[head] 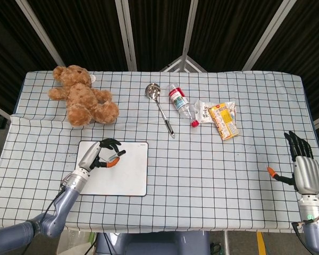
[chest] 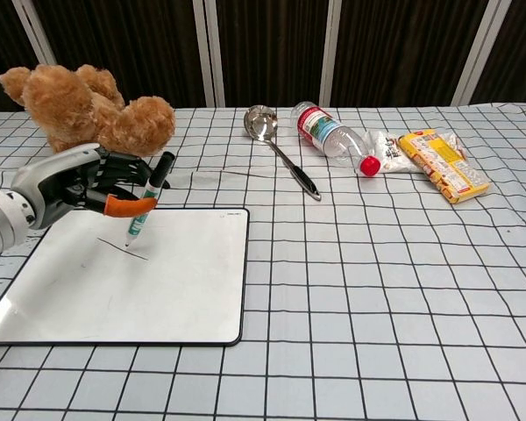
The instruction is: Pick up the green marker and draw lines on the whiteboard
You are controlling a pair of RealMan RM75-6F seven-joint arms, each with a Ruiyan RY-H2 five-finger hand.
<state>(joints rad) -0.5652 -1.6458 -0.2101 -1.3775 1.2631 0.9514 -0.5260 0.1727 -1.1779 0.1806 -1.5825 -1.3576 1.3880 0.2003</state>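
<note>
My left hand holds the green marker over the whiteboard. The marker is tilted, cap end up, with its tip at or just above the board near a short dark line. My right hand rests with fingers apart at the table's right edge, far from the board, holding nothing; the chest view does not show it.
A brown teddy bear sits just behind the board. A metal ladle, a lying water bottle and a yellow snack packet lie further back.
</note>
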